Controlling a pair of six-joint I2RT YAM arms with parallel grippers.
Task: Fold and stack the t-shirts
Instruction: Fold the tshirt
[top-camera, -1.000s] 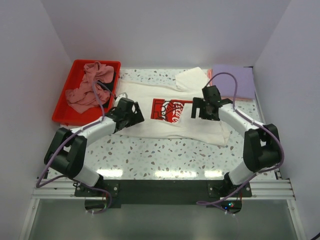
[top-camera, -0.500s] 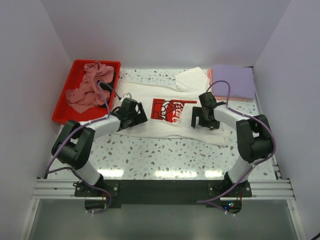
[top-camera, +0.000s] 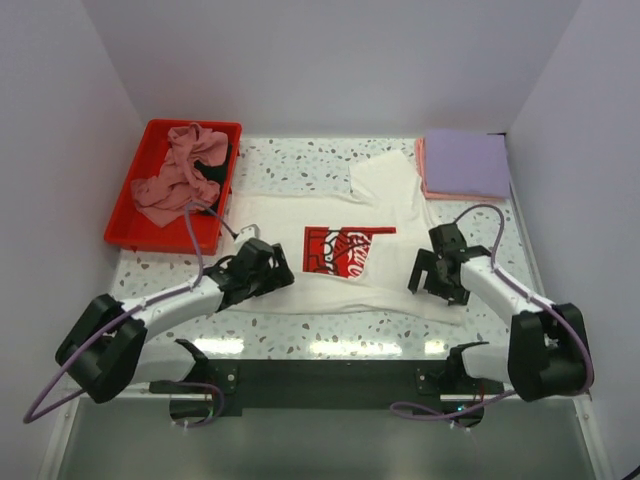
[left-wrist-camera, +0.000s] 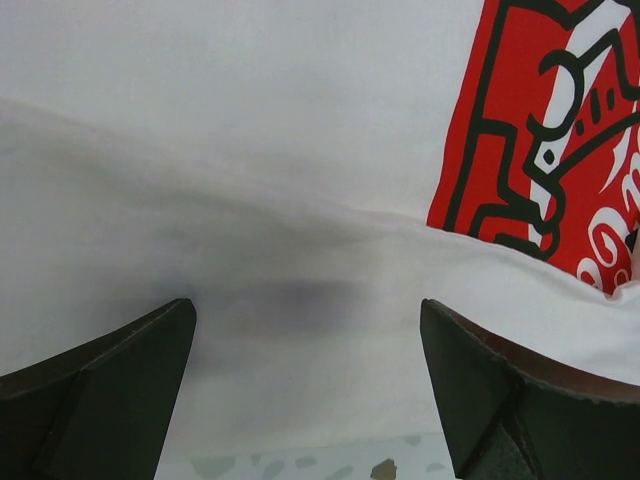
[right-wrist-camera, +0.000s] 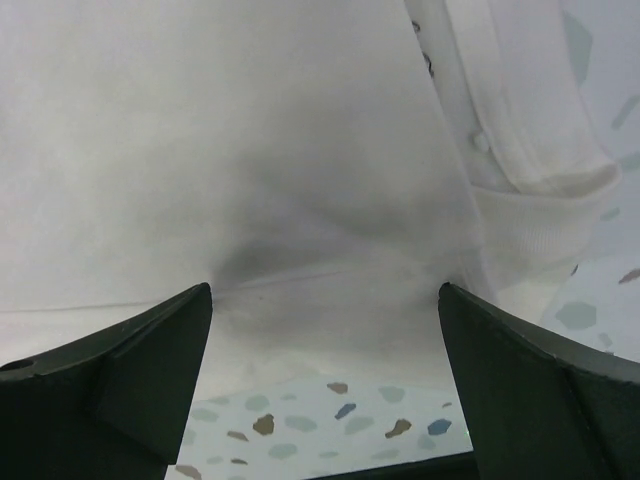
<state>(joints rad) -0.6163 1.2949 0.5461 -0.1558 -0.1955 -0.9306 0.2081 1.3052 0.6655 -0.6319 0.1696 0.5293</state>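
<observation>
The white t-shirt (top-camera: 345, 270) with the red square print (top-camera: 340, 248) lies spread flat on the table's middle. My left gripper (top-camera: 266, 268) is open, low over the shirt's near left part. In the left wrist view the open gripper (left-wrist-camera: 308, 400) straddles white cloth (left-wrist-camera: 250, 200) just above the hem, with the print (left-wrist-camera: 545, 140) at upper right. My right gripper (top-camera: 440, 280) is open over the shirt's near right corner. In the right wrist view the open gripper (right-wrist-camera: 325, 385) straddles the hem of the white cloth (right-wrist-camera: 220, 130). A folded lavender tee (top-camera: 466, 162) lies on a salmon-pink one at back right.
A red plastic tray (top-camera: 128, 228) at back left holds a crumpled dusty-pink tee (top-camera: 175, 178) and a bit of black cloth (top-camera: 212, 167). White walls close in the left, right and back. Speckled tabletop (top-camera: 330, 335) shows along the near edge.
Both grippers have moved toward the near edge of the table. The white shirt now lies nearer and flatter, its right sleeve spread toward the back.
</observation>
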